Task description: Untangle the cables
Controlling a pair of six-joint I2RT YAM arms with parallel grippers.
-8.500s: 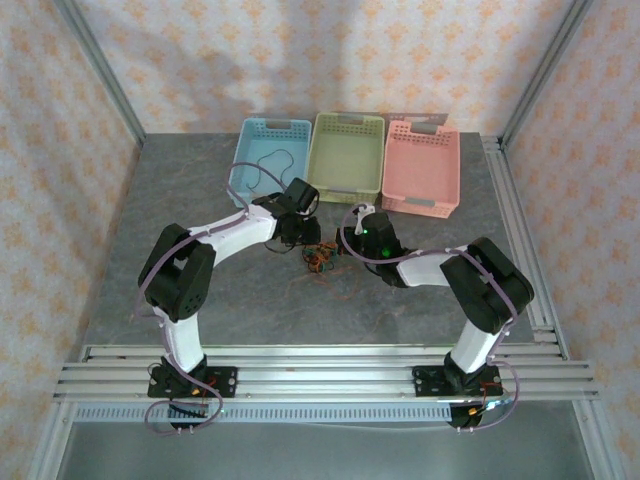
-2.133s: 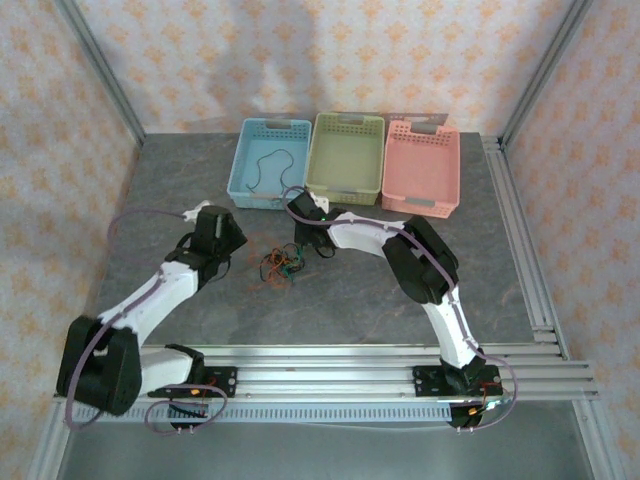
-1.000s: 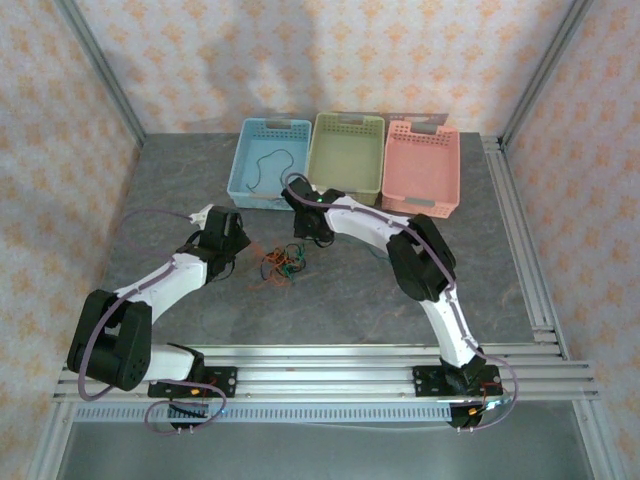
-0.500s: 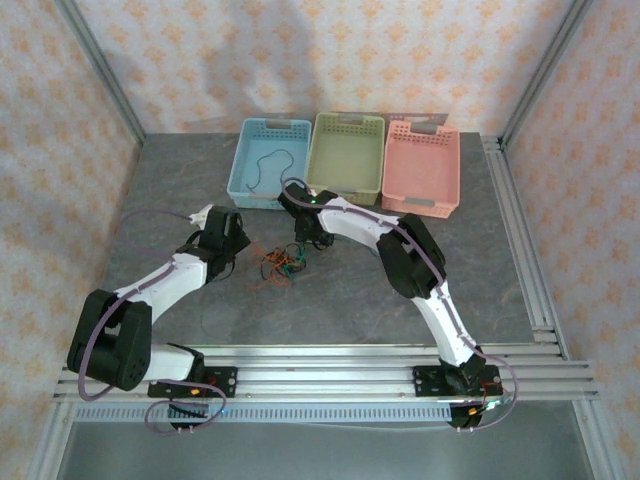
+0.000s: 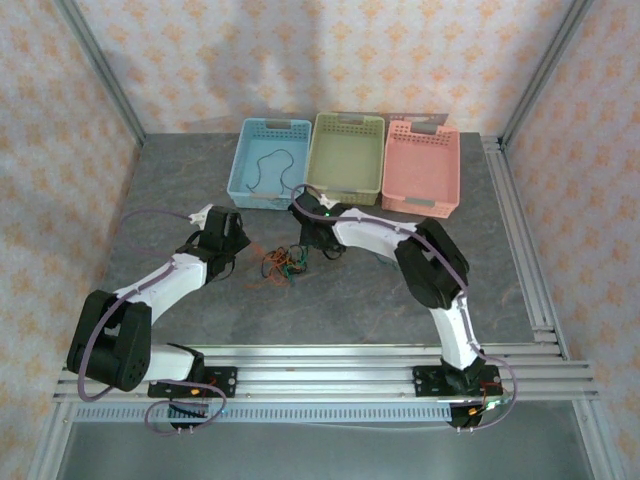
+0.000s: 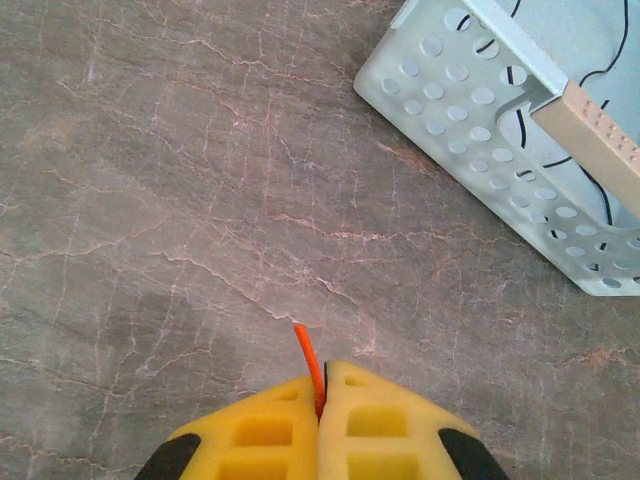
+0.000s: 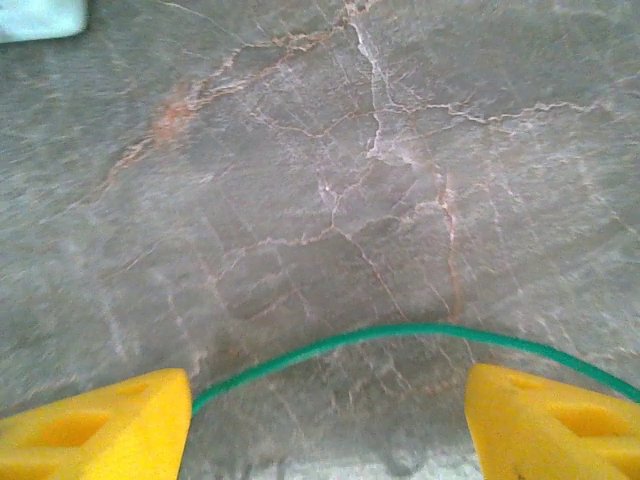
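**Left gripper pinches an orange wire; right gripper spread around a green one**

The left gripper [image 6: 322, 375] has its yellow fingers [image 6: 262, 430] pressed together on a thin orange wire [image 6: 308, 358]. A short end of the wire sticks up out of the seam between them, above the grey marbled table [image 6: 150, 180]. Ahead and to the right of it stands a corner of the blue basket [image 6: 470, 110], with a black wire [image 6: 588, 82] lying inside.

The right gripper [image 7: 328, 405] is spread wide, one yellow finger [image 7: 100, 425] at each lower corner of its wrist view. A green wire [image 7: 400, 331] arches across the gap between them, from the tip of the left-hand finger over to the right-hand one, with bare tabletop beyond.

From above, the two grippers flank the tangle of cables [image 5: 282, 264]. The left gripper [image 5: 238, 254] is just beside its left edge and the right gripper [image 5: 308, 248] just beside its upper right. The tangle is a small knot of orange, green and black strands on the table [image 5: 330, 310], near the front of the blue basket [image 5: 262, 128]. To the right of that basket, along the back, sit a green basket [image 5: 348, 122] and a pink basket [image 5: 421, 127].
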